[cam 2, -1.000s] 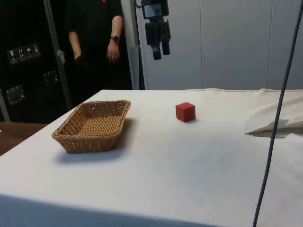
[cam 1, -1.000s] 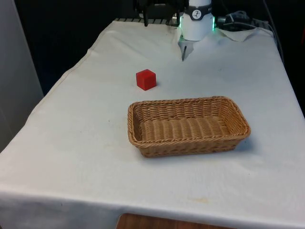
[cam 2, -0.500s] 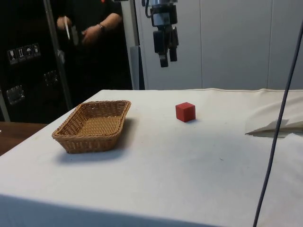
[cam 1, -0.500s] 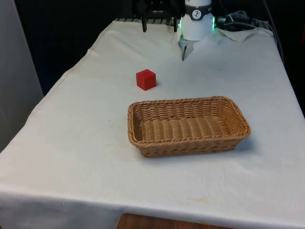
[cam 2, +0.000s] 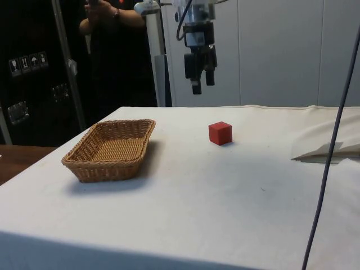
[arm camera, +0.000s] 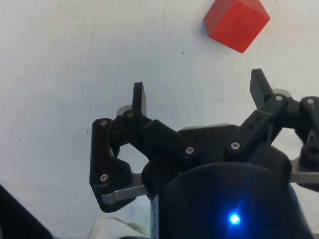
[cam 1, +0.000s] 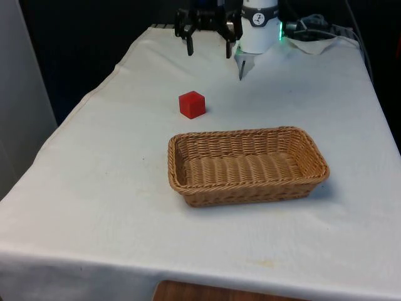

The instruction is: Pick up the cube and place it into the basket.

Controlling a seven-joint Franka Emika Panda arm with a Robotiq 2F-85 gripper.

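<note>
**Gripper high over cloth, cube not yet taken**

The black two-finger gripper [cam 1: 208,47] is hanging above the table with its jaws spread wide and holding nothing. The small red cube [cam 1: 192,104] is sitting on the white cloth [cam 1: 113,188], apart from the oblong woven wicker basket [cam 1: 247,164] and on the robot's side of it.

Risk, as judged: in the wrist view the cube [arm camera: 236,23] is lying off the gripper's centre and turned corner-on to the fingers [arm camera: 139,98]. Descending without re-centring and squaring up could be catching an edge, nudging or spinning the cube away.

Cube: matte, sharp-edged, uniformly red, resting flat.
</note>
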